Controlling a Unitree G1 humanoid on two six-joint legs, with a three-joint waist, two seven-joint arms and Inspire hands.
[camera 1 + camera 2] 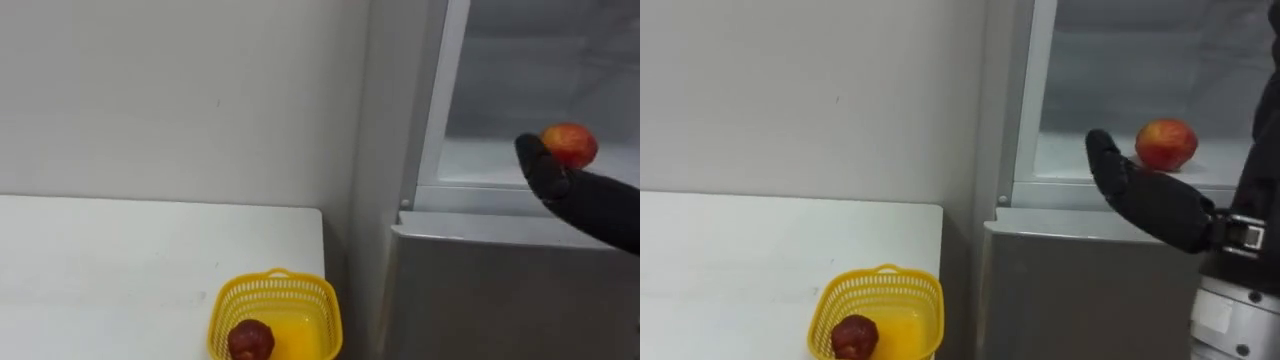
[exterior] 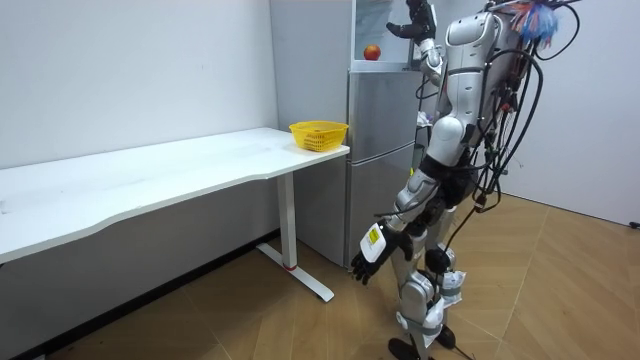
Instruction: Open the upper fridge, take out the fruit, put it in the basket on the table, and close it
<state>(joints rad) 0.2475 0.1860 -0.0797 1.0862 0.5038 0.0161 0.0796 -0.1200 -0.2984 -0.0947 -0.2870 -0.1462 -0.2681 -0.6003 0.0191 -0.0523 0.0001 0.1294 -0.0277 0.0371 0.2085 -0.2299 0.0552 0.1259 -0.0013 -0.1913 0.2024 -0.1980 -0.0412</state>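
One apple (image 1: 570, 145) was what you were after. In the left eye view it sat on the shelf in the open top part of the fridge (image 1: 500, 290). Your right hand (image 1: 560, 185) was up there, just under and in front of the apple. They looked like they touched, but I could not be sure from here. Down on the table (image 1: 120, 260) was a yellow basket (image 1: 228, 305) with a dark red fruit (image 1: 250, 340) in it.

In the room view you stood at the fridge, by the end of the table, with your right arm up high. The apple lay near the front edge of the shelf. The hand was beside it, with a gap between. Your left hand (image 2: 366, 264) hung low by your leg, fingers loose, holding nothing.

In the right eye view the apple sat behind the hand. The fingers were apart, not round the apple.

So I think you were at the reach. To do it well, you needed to go slowly and come in from the side. Fingers had to go behind the apple and the thumb in front, and then close softly. A poke could have rolled it deeper in or off the edge.
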